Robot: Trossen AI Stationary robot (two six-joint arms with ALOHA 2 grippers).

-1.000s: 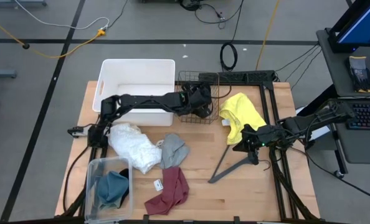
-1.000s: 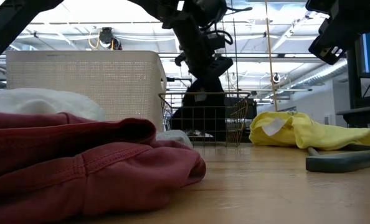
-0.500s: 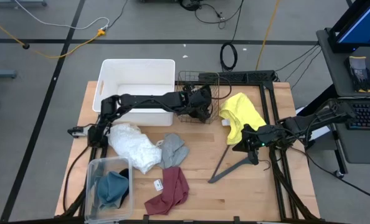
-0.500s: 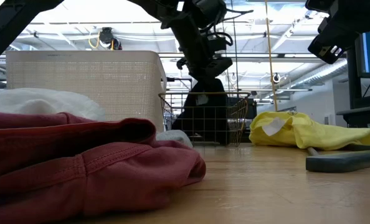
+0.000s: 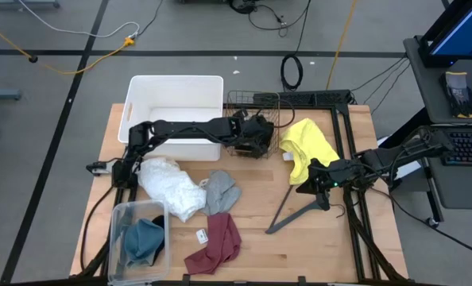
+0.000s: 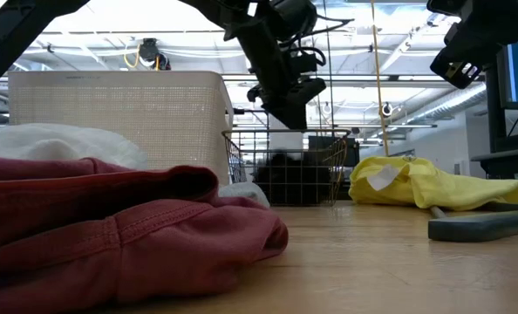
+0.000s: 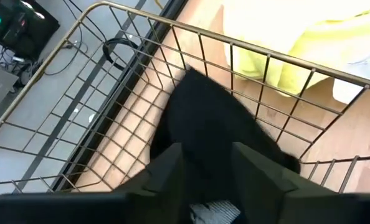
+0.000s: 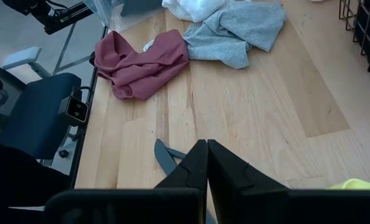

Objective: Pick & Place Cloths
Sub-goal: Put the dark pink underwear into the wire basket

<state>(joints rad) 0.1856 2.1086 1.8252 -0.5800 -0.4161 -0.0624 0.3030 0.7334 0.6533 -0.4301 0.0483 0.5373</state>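
Robotics lab, taped floor (image 5: 61,48), cables, monitor (image 5: 462,28)

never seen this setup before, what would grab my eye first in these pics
Probably the bright yellow cloth lying on the right part of the table, beside the wire basket at the far edge. Next, the left claw hanging open just above that basket, with a black cloth lying inside it. A maroon cloth sprawls at the near edge, and the right claw waits shut by the yellow one.

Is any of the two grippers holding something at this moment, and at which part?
Nothing is held. The left gripper is open above the black cloth lying in the wire basket; the right gripper is shut on nothing over the table.
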